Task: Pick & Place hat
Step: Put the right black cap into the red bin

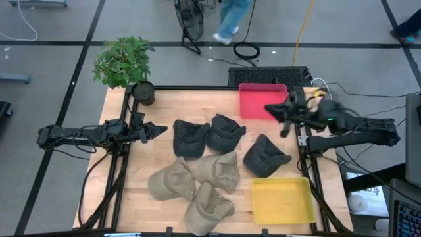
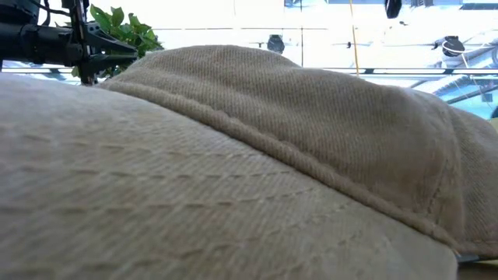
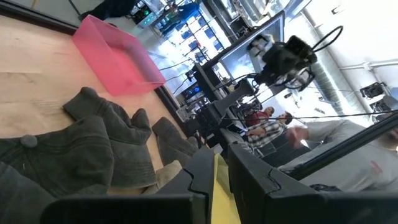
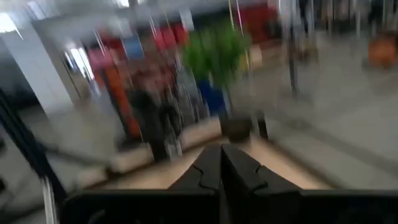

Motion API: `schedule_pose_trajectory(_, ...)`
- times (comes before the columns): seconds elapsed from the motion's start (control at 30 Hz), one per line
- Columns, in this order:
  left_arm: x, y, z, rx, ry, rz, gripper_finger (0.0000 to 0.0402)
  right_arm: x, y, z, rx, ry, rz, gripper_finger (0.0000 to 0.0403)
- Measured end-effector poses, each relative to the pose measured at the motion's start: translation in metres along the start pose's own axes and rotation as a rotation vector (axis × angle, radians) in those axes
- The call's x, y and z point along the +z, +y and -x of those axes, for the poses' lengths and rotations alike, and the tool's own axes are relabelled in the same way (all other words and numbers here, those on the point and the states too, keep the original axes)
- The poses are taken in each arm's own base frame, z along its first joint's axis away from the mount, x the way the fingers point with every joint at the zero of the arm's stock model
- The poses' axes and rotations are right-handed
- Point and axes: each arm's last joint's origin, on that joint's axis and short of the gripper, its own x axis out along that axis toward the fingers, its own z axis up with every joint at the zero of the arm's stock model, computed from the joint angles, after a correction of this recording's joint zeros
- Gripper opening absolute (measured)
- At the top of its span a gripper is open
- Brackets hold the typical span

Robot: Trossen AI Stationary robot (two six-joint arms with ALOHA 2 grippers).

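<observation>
Both arms are showing as dark, slender, jointed links seen from above. The left arm is carrying thin black cables looping beside its links and is ending in a tapered black pincer. The right arm is appearing bulkier, with a small green light glowing near its wrist and cables trailing behind; its pincer is black. In the wrist views, the fingers are showing as flat, matte black, angular plates with notched inner edges.

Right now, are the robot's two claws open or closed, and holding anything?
Left gripper: nearly closed, holding nothing.
Right gripper: closed, empty, above the pink bin.
</observation>
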Motion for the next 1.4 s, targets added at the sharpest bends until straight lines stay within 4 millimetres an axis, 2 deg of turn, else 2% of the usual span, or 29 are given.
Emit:
schedule_pose_trajectory(0.1, 0.000, 0.000, 0.000, -0.001, 0.000, 0.000, 0.0051, -0.019, -0.003, -0.005, -0.027, 0.189, -0.022, 0.0000)
schedule_pose_trajectory(0.2, 0.000, 0.000, 0.000, -0.001, 0.000, 0.001, 0.0051, -0.029, -0.004, -0.005, 0.006, 0.304, -0.046, 0.0000)
schedule_pose_trajectory(0.53, 0.000, 0.000, 0.000, 0.000, 0.001, 0.000, 0.0051, -0.042, -0.007, 0.009, 0.107, 0.518, -0.057, 0.0000)
schedule_pose_trajectory(0.63, 0.000, 0.000, 0.000, 0.000, 0.001, -0.004, 0.0051, -0.039, -0.006, 0.010, 0.101, 0.510, -0.057, 0.0001)
schedule_pose_trajectory(0.8, 0.000, 0.000, 0.000, 0.000, 0.000, -0.004, 0.0051, -0.005, -0.003, 0.014, 0.071, 0.330, 0.025, 0.0012)
schedule_pose_trajectory(0.97, 0.000, 0.000, 0.000, 0.002, -0.003, -0.002, 0.0051, 0.041, 0.004, 0.023, 0.077, -0.112, 0.050, 0.0014)
schedule_pose_trajectory(1.07, 0.000, 0.000, 0.000, 0.001, -0.002, 0.016, 0.0051, 0.058, 0.007, 0.030, 0.114, -0.312, 0.066, 0.0009)
schedule_pose_trajectory(1.2, 0.000, -0.001, 0.000, -0.010, 0.005, 0.036, 0.0051, 0.067, 0.009, 0.035, 0.138, -0.443, 0.076, 0.0002)
schedule_pose_trajectory(1.4, 0.000, -0.001, 0.000, -0.017, 0.013, 0.042, 0.0051, 0.057, 0.007, 0.026, 0.078, -0.344, 0.113, 0.0009)
